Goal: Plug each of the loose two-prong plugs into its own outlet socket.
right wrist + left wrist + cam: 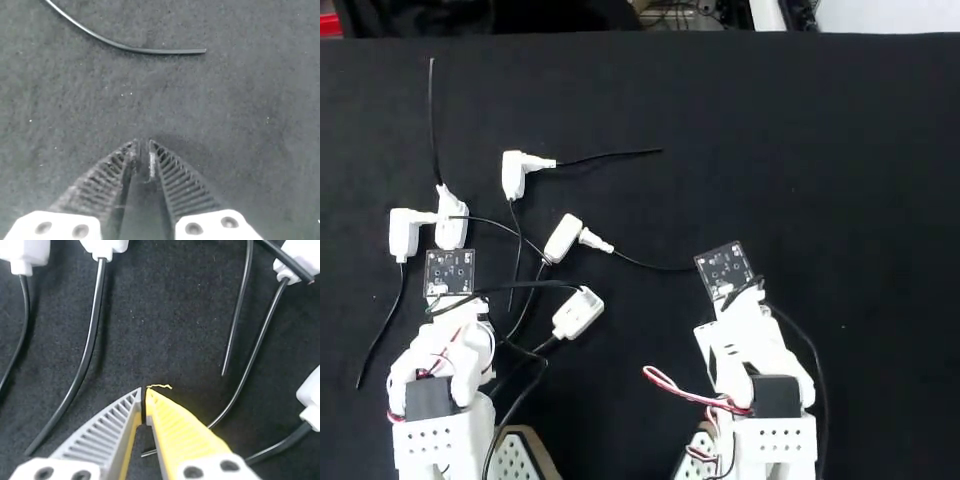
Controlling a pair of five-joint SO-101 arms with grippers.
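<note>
Several white plug pieces with thin black cords lie on the black table point(820, 150). One plug point(515, 172) lies farthest back, and two point(405, 230) point(448, 215) sit side by side at the left. Another point(565, 237) lies mid-table, and one more point(578, 312) is nearest the arms. My left arm point(450, 330) stands just in front of the left pair. Its gripper point(144, 392), one grey and one yellow finger, is shut on nothing over bare cloth, with plug ends point(25, 250) point(102, 245) ahead of it. My right gripper point(142, 148) is shut and empty above the cloth.
Black cords point(85, 355) cross the cloth around the left gripper, and a loose cord end point(150, 50) lies ahead of the right one. The right arm point(750, 340) stands at the front right. Bare cloth stretches across the right and far side of the table.
</note>
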